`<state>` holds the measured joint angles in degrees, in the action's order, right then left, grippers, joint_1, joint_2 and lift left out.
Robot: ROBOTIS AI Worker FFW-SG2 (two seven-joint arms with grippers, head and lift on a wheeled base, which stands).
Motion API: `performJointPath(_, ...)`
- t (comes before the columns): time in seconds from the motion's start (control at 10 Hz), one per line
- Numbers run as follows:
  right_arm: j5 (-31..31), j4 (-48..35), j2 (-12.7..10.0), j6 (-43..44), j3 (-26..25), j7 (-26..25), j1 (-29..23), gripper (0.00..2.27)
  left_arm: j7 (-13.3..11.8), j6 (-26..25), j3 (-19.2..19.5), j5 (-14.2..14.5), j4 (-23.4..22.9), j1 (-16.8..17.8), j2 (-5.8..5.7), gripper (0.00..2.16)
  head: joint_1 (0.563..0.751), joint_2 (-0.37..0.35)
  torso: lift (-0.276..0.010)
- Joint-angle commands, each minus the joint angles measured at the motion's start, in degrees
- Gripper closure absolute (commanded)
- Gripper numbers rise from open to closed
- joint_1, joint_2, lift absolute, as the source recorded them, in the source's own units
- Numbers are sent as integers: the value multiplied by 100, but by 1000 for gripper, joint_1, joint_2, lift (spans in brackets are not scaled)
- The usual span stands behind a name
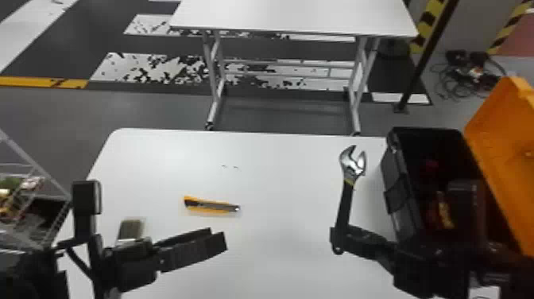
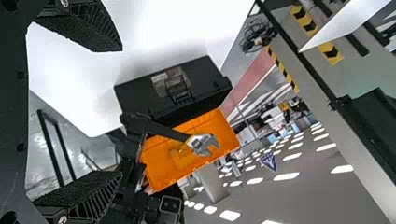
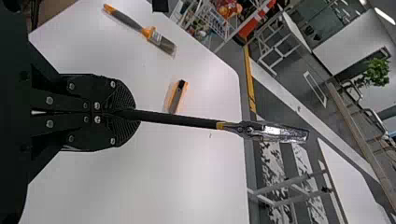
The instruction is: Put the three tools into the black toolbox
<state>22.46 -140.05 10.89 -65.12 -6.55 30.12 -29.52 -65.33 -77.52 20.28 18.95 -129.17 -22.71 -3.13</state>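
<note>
Where you face the work, a white table (image 1: pixel 278 179) extends before you, with a second table (image 1: pixel 294 16) standing well apart beyond it. At your left, outside the near table's edge, you have a wire rack (image 1: pixel 33 163) with mixed items. On your right you find the black toolbox (image 1: pixel 403 191), its orange lid (image 1: pixel 504 159) open; red and yellow contents show inside, but you cannot tell what they are.

Your left gripper (image 1: pixel 219 240) is over the near left part of the table, its fingers spread wide with nothing between them. Your right gripper (image 1: pixel 338 238) is near the toolbox, pinching the wrench (image 1: pixel 345 202) by its handle end. The wrench points away from you, over the table and just left of the toolbox.

You have the brush (image 1: pixel 131 230) on the table at left, partly hidden behind the left gripper. Smallest, the orange and grey cutter (image 1: pixel 210 205) lies flat between brush and wrench, farther from you than the brush.
</note>
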Motion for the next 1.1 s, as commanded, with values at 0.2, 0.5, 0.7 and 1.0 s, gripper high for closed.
performJointPath(0.2, -453, -146, 265, 293, -285, -656, 104, 2240, 249, 654, -121, -270, 138, -251, 40, 70, 695, -14, -51)
performJointPath(0.5, -418, -84, 265, 662, -1015, -832, 43, 2243, 363, 759, -323, -516, 129, -374, 58, 70, 695, -115, -51)
performJointPath(0.7, -383, 92, 388, 1049, -1542, -727, -45, 2243, 381, 900, -314, -533, 112, -523, 58, 70, 695, -209, -51)
performJointPath(1.0, -576, 760, 564, 1981, -1700, -683, -362, 2240, 345, 1058, -279, -533, 33, -743, 67, 70, 695, -307, -51)
